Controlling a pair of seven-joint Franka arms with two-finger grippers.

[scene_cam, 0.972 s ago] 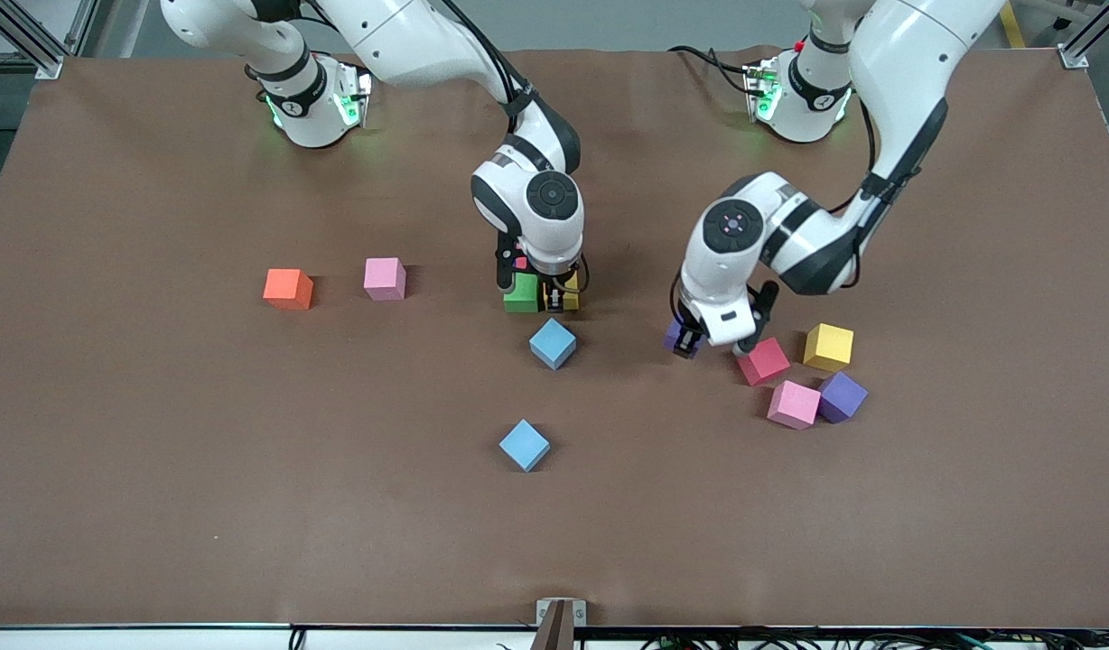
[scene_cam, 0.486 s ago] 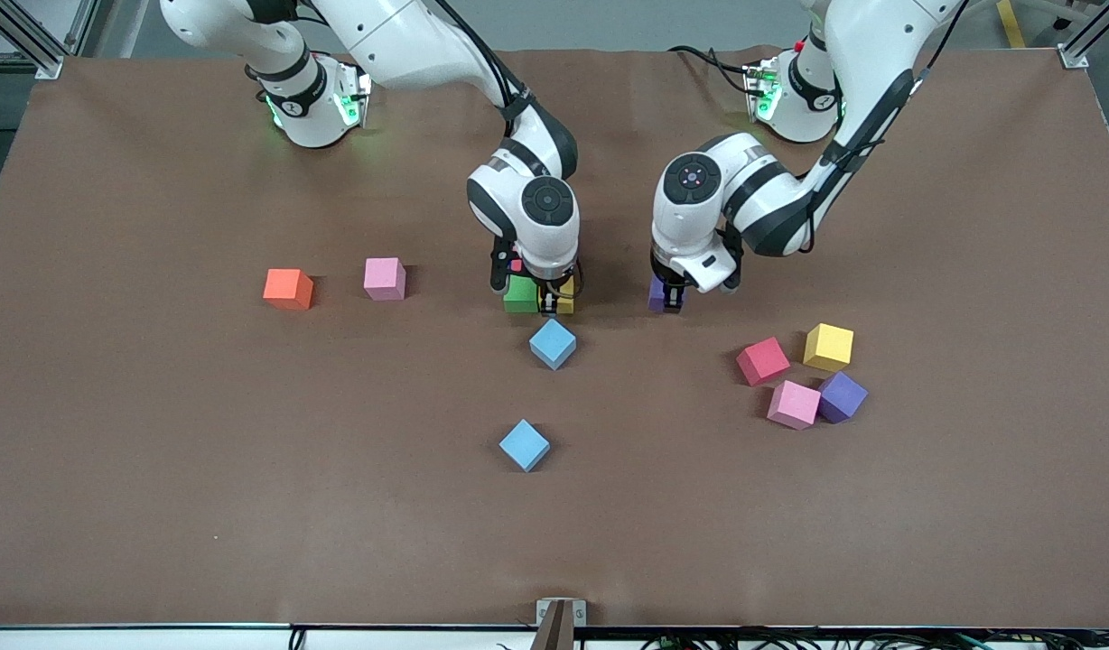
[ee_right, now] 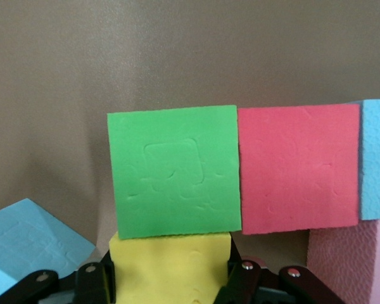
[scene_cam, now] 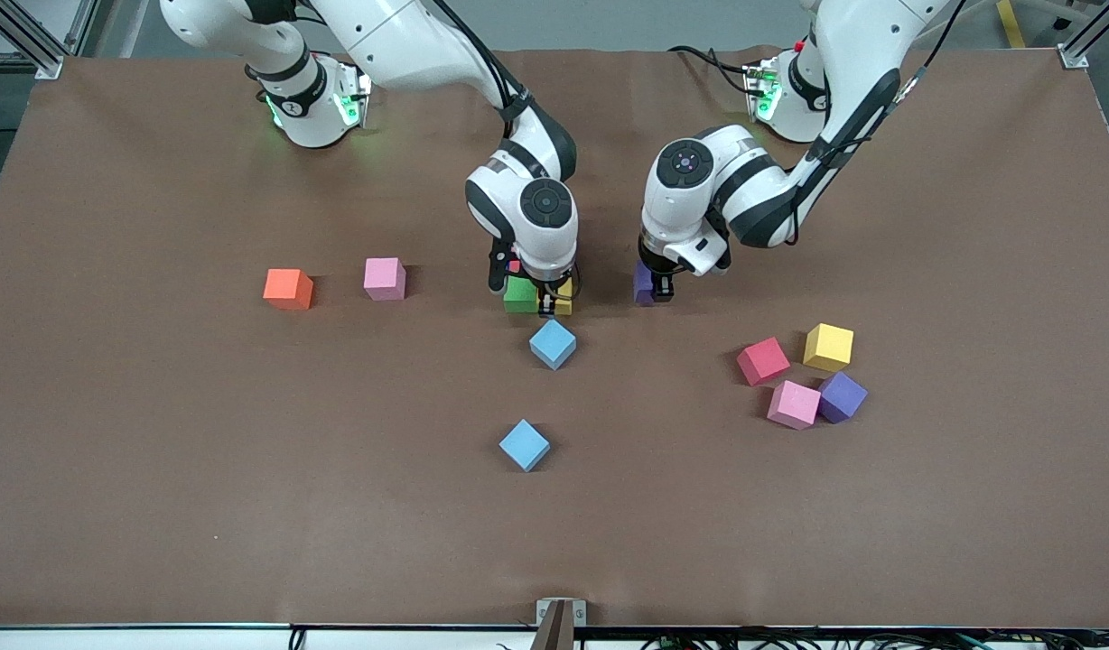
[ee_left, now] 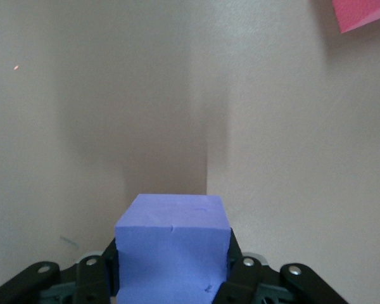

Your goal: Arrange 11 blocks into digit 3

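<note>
You see right gripper [scene_cam: 555, 302] clamped on yellow cube [ee_right: 171, 266], touching green cube [scene_cam: 521, 295]; red cube [ee_right: 297, 168] beside green. Left gripper [scene_cam: 656, 287] clamps purple cube [ee_left: 173, 250], seemingly just above table [scene_cam: 157, 469]

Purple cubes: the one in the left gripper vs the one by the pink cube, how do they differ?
The held purple cube is clamped in the left gripper, apart from other cubes; the loose purple cube lies ungripped, touching the pink cube. The held one is near the green cube; the loose one is nearer the front camera. Same colour, same size.
</note>
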